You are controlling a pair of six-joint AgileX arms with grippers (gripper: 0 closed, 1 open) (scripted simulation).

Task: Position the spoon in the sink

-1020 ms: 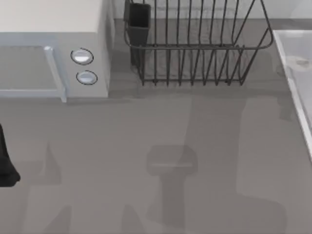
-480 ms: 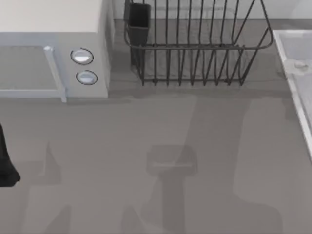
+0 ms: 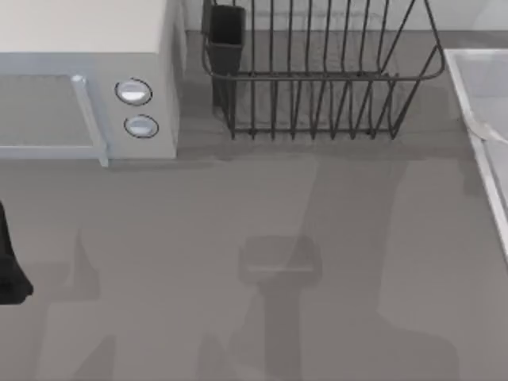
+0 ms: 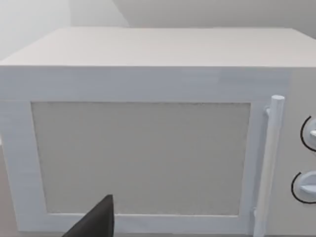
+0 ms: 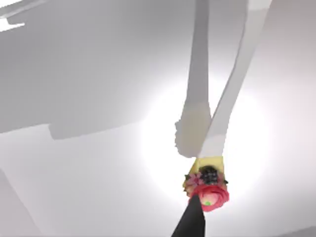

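Note:
The spoon (image 5: 224,106) has a long pale handle and a yellow and red flowered end. It hangs over the smooth pale inside of the sink (image 5: 89,89) and casts a grey shadow beside itself. My right gripper (image 5: 193,213) is shut on the flowered end, with one dark fingertip (image 5: 190,224) touching it. In the top view the sink (image 3: 476,87) sits at the table's right edge, and a thin pale line inside it near the rim is the spoon (image 3: 479,129). My left gripper (image 3: 9,266) is parked at the left edge, facing the microwave.
A white microwave (image 3: 87,79) with two round knobs stands at the back left, close in front of the left wrist camera (image 4: 148,148). A dark wire dish rack (image 3: 317,79) with a black cup sits at the back middle. The grey tabletop (image 3: 238,238) lies in front.
In the top view the pale spoon has shifted within the sink, from a small spot farther back to a slanted line nearer the rim. The left arm has not moved.

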